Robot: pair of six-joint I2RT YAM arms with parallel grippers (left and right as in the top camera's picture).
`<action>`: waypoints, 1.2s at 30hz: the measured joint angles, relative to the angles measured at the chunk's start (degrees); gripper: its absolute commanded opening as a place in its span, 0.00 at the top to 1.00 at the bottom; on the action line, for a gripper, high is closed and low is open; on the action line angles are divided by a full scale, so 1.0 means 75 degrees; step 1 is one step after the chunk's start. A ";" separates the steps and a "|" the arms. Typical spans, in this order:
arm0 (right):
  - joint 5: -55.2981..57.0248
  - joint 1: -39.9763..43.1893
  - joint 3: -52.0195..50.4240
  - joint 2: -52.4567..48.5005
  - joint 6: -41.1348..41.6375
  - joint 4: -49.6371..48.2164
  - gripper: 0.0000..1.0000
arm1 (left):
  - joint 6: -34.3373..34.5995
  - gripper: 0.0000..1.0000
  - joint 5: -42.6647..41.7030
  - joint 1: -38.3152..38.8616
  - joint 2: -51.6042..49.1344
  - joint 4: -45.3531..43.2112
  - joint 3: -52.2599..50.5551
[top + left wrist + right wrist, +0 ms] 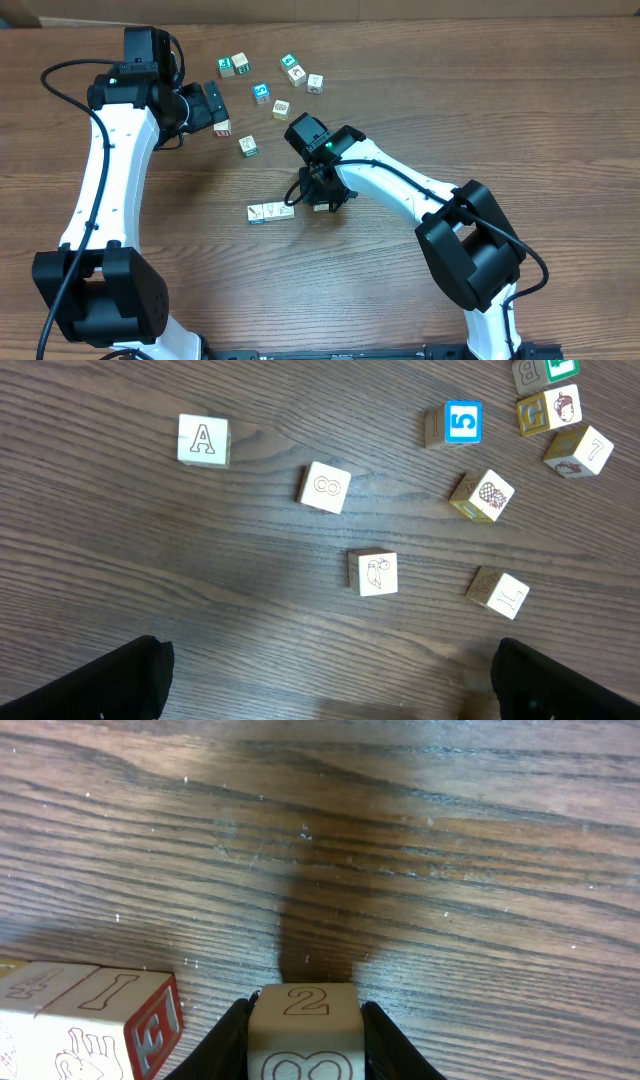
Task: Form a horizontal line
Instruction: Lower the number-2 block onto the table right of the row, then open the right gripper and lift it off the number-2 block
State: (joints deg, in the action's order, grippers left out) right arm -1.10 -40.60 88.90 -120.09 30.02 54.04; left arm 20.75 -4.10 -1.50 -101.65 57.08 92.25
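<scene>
Seen from overhead, the horizontal line (270, 212) lies about mid-desk (500, 120), its long axis roughly parallel to the far edge. Bare wood lies open to its left and toward the near edge. The right claw (318, 198) sits just beside its right end, and the left claw (218, 108) is well apart, nearer the far-left corner among loose cubes (280, 108). The left wrist view shows the left claw (328, 660) spread wide, with nothing between its fingers. In the right wrist view the right claw (303, 1045) is narrowed onto a number-2 cube (303, 1015), a small gap right of the line's red-edged end cube (140, 1015).
</scene>
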 measured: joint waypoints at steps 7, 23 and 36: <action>0.0000 0.0000 0.0000 0.0000 0.0000 -0.0003 0.57 | 0.0000 0.00 0.0000 0.0000 0.0000 0.0000 0.0000; 0.0090 0.0000 0.0000 0.0000 0.0026 -0.0542 0.54 | 0.0000 0.00 0.0000 0.0000 0.0000 -0.0003 0.0000; 0.1011 0.0035 0.0000 0.0000 0.0026 -0.1087 0.48 | 0.0000 0.01 0.0000 0.0000 0.0000 0.0000 0.0000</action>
State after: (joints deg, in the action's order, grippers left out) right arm 6.48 -40.34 88.90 -120.09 30.22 45.89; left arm 20.75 -4.10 -1.50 -101.65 57.08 92.25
